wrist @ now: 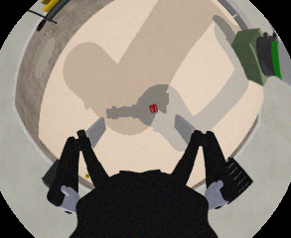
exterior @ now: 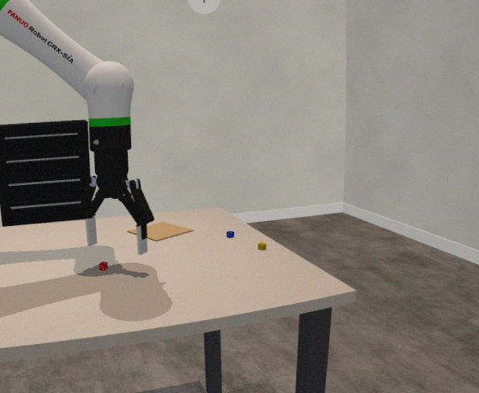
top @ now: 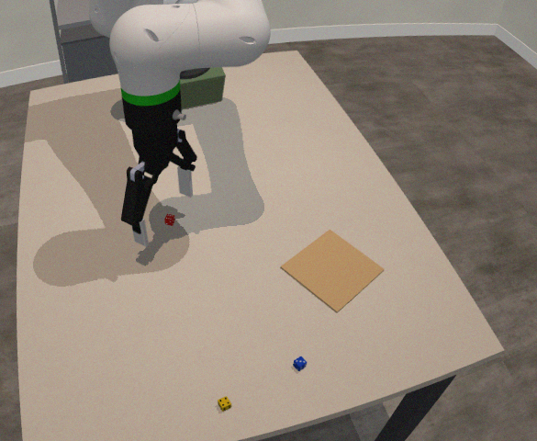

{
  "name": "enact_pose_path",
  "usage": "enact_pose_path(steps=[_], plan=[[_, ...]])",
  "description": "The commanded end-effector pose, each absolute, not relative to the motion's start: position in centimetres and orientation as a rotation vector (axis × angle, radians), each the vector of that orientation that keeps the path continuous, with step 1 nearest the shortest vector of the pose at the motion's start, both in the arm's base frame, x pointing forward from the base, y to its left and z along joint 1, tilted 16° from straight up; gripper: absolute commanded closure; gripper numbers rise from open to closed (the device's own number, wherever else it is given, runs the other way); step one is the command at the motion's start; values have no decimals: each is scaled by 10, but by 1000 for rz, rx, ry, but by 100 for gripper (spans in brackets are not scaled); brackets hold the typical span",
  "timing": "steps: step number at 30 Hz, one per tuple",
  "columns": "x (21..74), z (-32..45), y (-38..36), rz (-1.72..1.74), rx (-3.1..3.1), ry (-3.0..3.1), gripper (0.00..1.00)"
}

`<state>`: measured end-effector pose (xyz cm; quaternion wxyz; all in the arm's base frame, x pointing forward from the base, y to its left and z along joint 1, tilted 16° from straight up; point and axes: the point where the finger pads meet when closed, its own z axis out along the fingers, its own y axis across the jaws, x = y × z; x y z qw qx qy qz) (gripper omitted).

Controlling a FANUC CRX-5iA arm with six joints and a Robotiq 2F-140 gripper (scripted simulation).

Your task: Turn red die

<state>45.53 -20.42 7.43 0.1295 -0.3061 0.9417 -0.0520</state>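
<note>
Taking the mat (top: 332, 269) as landmark and starting from the near edge of the table (top: 93, 370) in the top view: the yellow die (top: 224, 403) lies closest to that edge, well apart from the mat. The blue die (top: 299, 363) lies a little further in, between the yellow die and the mat, but touching neither. Both sit flat; their top numbers are too small to read with certainty.

The mat itself is a tan square, lying flat on the table with one corner turned toward the near edge.

Beyond the mat, well apart from it, the red die (top: 169, 220) rests on the table, inside the dark shadow of the arm. Its top face cannot be read. The pincer (top: 162, 210) hangs just above this die, pointing down, spread to its full width and gripping nothing. One fingertip (top: 139, 235) stands on the near side of the die and the other on the far side (in the wrist view the red die (wrist: 155, 109) shows between the two).

Further behind, a green box (top: 205, 87) sits at the far end of the table, partly hidden by the white arm (top: 187, 35). Nothing lies on the straight way between the red die and the mat.
</note>
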Motion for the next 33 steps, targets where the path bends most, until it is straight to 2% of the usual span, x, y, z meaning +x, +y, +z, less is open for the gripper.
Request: enact_pose_path(steps=[1, 11, 13, 28, 33], plan=[[478, 81, -208, -151, -890, 2737, 0], [563, 106, -221, -151, -890, 2737, 0], [563, 106, -221, -151, -890, 2737, 0], [696, 144, -241, -151, -890, 2737, 0], [719, 151, -244, -151, -890, 2737, 0]])
